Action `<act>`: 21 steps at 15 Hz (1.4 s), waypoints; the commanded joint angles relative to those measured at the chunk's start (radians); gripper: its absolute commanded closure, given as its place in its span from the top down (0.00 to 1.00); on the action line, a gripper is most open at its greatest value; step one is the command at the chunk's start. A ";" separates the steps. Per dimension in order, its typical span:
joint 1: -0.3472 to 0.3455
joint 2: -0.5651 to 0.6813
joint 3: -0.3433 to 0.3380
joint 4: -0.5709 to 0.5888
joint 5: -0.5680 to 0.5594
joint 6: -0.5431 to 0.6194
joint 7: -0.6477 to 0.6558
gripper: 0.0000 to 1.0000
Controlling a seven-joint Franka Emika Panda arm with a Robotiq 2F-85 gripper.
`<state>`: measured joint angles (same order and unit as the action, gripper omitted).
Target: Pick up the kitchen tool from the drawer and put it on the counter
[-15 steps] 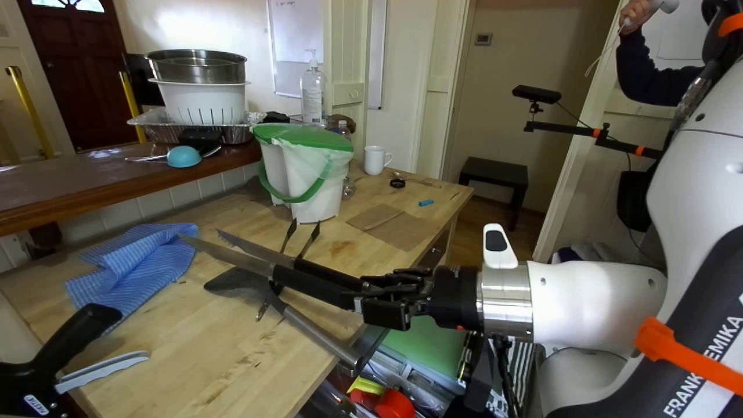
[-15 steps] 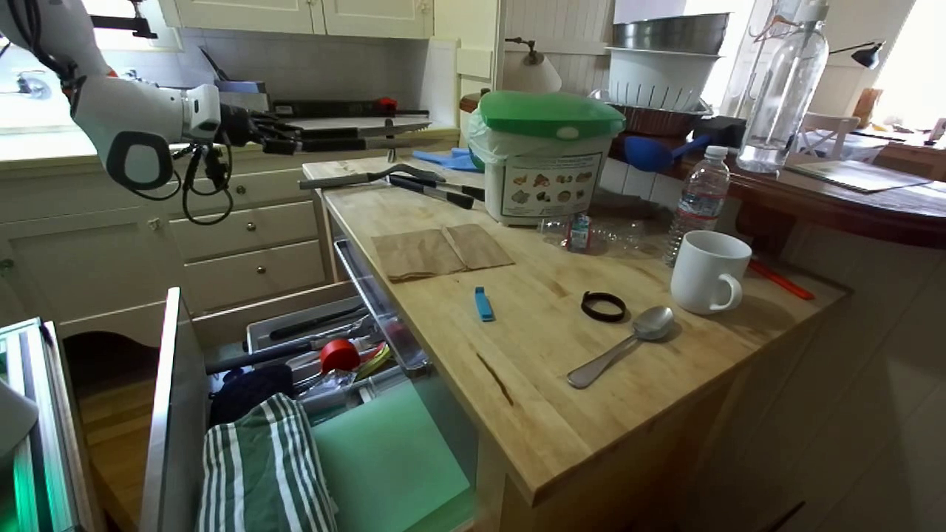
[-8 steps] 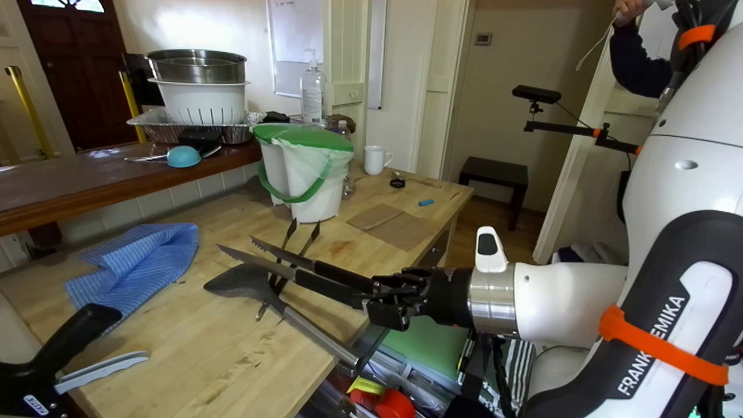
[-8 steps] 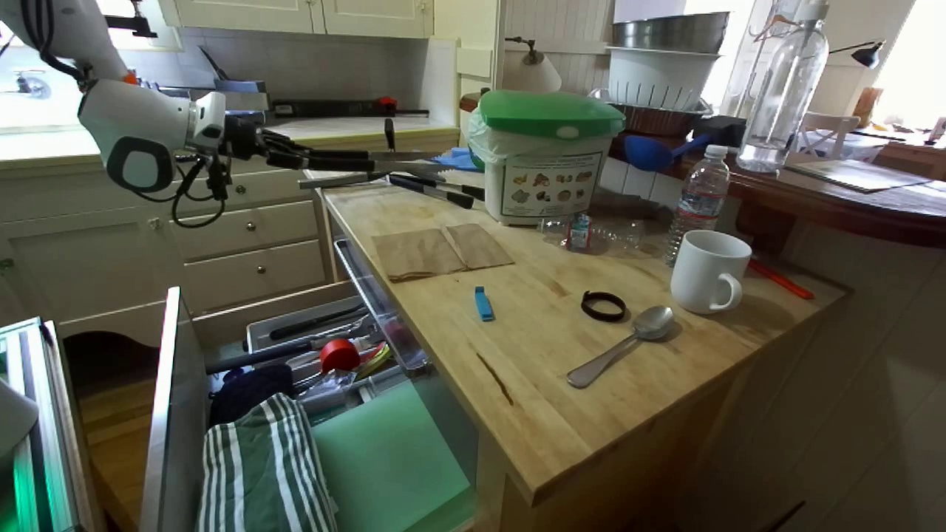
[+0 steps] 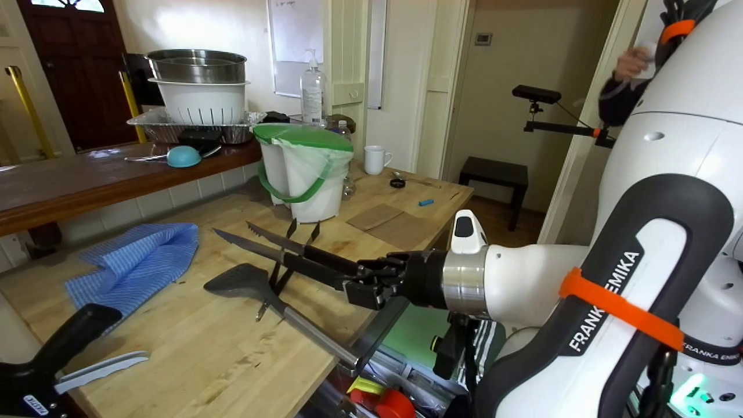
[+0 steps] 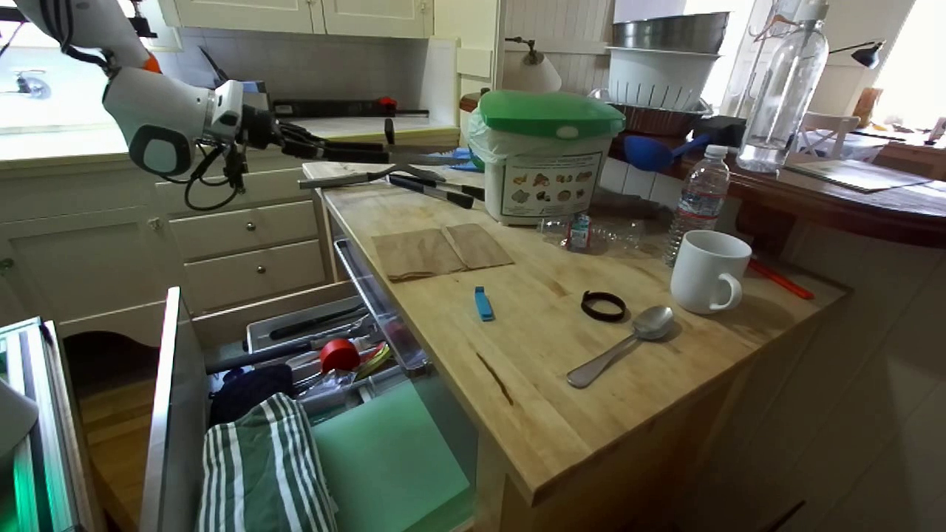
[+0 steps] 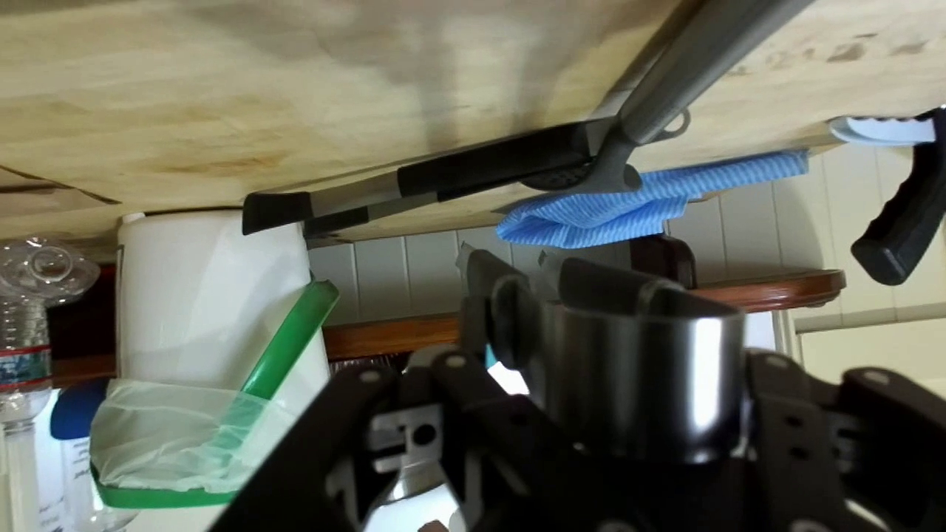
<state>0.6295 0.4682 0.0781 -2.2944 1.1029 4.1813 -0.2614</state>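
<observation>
My gripper (image 5: 371,284) is shut on the kitchen tool (image 5: 316,272), a long pair of dark tongs with black handles, serrated metal tips and a shiny metal bend. It also shows in an exterior view (image 6: 362,155). In the wrist view the bend of the tool (image 7: 628,377) sits between my fingers. The tool is held nearly level over the edge of the light wooden counter (image 5: 215,354), above the black spatula (image 5: 241,281) and other tongs lying there. The drawer (image 6: 164,384) is open below, with a green liner (image 6: 399,451) and striped cloth.
A white bin with a green lid (image 5: 307,174) stands on the counter behind the tool. A blue cloth (image 5: 139,255) and a black-handled object (image 5: 58,348) lie to the left in that view. Brown paper (image 6: 440,251), a spoon (image 6: 621,347) and a mug (image 6: 706,273) are on the counter.
My gripper has moved with the tongs further over the counter. The tongs' tips are clearly lower over the counter. The tongs stay in my grip; the counter items have not moved.
</observation>
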 commanded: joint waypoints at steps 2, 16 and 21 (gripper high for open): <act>-0.049 0.003 0.052 -0.010 -0.008 0.014 -0.003 0.39; -0.170 0.149 -0.009 0.217 -0.083 -0.039 -0.023 0.39; -0.174 0.112 0.024 0.194 0.026 -0.075 -0.096 1.00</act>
<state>0.4511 0.6212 0.0560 -2.0863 1.0296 4.1327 -0.2717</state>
